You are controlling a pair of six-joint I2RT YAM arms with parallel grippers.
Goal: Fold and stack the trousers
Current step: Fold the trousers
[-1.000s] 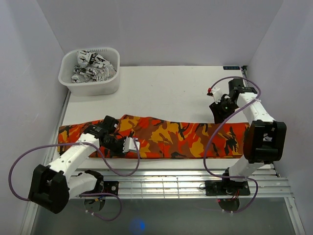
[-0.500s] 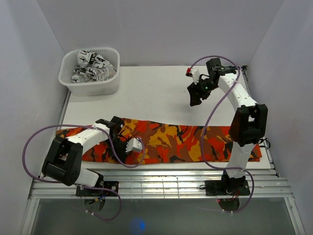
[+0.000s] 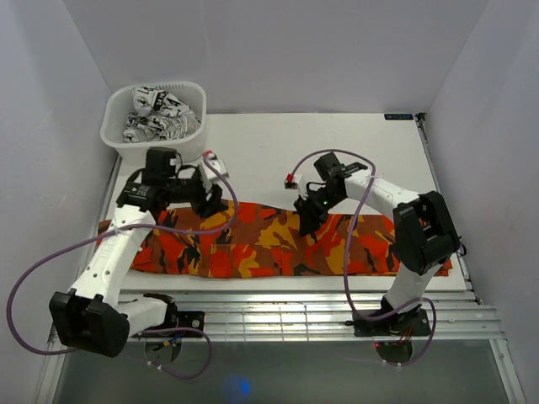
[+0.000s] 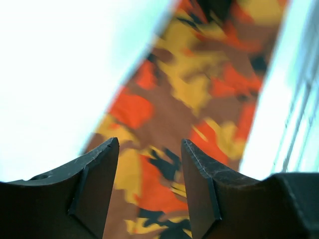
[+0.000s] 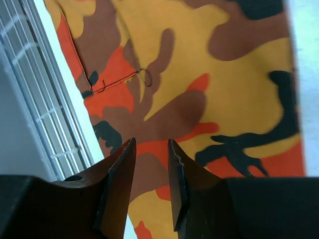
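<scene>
The trousers (image 3: 278, 244), in orange, red, brown and black camouflage, lie as a long flat strip across the near part of the table. My left gripper (image 3: 212, 200) hangs over their far edge on the left side, jaws open and empty. In the left wrist view the gripper (image 4: 149, 142) looks down on the trousers (image 4: 199, 84) with only cloth showing in the gap. My right gripper (image 3: 306, 222) is low over the trousers' far edge near the middle. In its wrist view the gripper (image 5: 152, 142) stands narrowly open above the trousers (image 5: 219, 74), gripping nothing.
A white basket (image 3: 154, 145) holding black-and-white patterned cloth (image 3: 157, 114) stands at the back left. A slatted rack (image 3: 286, 311) runs along the near edge before the arm bases. Bare white table (image 3: 278, 151) lies behind the trousers.
My left gripper has let go, opened and swung from the trousers' near edge to their far edge. The right arm has swept from the back right to the trousers' middle. The cloth has shifted slightly.
</scene>
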